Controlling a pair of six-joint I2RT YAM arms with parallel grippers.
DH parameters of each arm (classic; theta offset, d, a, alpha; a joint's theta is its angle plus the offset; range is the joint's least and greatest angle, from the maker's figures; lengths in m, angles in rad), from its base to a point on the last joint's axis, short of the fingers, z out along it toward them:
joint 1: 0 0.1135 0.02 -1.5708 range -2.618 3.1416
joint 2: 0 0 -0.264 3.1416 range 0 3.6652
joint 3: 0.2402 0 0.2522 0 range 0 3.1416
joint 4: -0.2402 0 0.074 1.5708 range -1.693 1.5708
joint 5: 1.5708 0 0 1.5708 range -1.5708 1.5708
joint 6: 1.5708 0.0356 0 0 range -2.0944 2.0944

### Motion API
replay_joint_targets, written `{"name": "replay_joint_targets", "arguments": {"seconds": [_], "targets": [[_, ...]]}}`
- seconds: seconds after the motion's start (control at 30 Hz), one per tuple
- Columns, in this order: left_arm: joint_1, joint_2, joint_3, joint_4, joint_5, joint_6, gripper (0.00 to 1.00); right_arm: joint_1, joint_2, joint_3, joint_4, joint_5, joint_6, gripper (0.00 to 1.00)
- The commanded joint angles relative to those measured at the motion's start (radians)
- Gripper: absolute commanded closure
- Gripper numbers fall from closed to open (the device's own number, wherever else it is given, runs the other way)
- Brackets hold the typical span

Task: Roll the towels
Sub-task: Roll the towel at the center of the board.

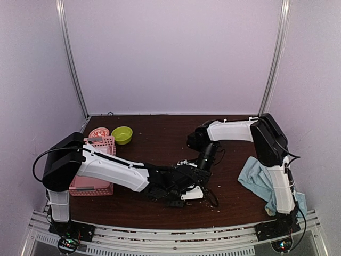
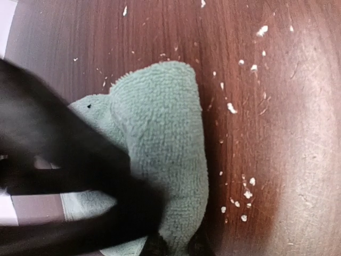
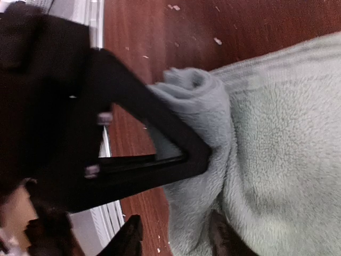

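mint green towel (image 2: 160, 133) on counter (image 2: 277, 106), long axis running straight ahead from left fingers (image 2: 198, 249), which look clenched on its near end. right fingers (image 3: 221, 241) released, spread either side of the folded edge.

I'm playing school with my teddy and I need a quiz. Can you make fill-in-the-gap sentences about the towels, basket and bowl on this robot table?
1. On the dark brown wooden table, the pink latticed plastic basket stands at the ___ edge.
2. The small round bowl next to the basket is lime ___.
3. The fluffy mint green cloth towel has ___ small dark mark.
4. The crumpled light blue cloth towel lies at the ___ edge.

Missing words: left, green, one, right.
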Motion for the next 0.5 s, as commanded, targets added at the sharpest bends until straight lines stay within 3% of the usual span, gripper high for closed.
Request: {"name": "replay_joint_targets", "arguments": {"seconds": [0.0, 0.13, 0.2, 0.37, 0.47], "targets": [[0.036, 0.014, 0.051, -0.125, 0.176, -0.072, 0.98, -0.039, -0.239, 0.049, -0.016, 0.086, -0.034, 0.52], [0.086, 0.078, 0.178, -0.268, 0.429, -0.177, 0.99, -0.159, -0.41, 0.174, -0.016, 0.091, 0.051, 0.5], [0.133, 0.132, 0.235, -0.314, 0.638, -0.227, 0.97, -0.191, -0.508, 0.187, 0.01, 0.093, 0.062, 0.48], [0.249, 0.28, 0.327, -0.361, 1.013, -0.358, 0.96, -0.172, -0.763, -0.018, -0.006, -0.08, -0.103, 0.43], [0.276, 0.339, 0.365, -0.378, 1.11, -0.399, 1.0, -0.068, -0.9, -0.243, 0.115, 0.003, -0.087, 0.36]]}}
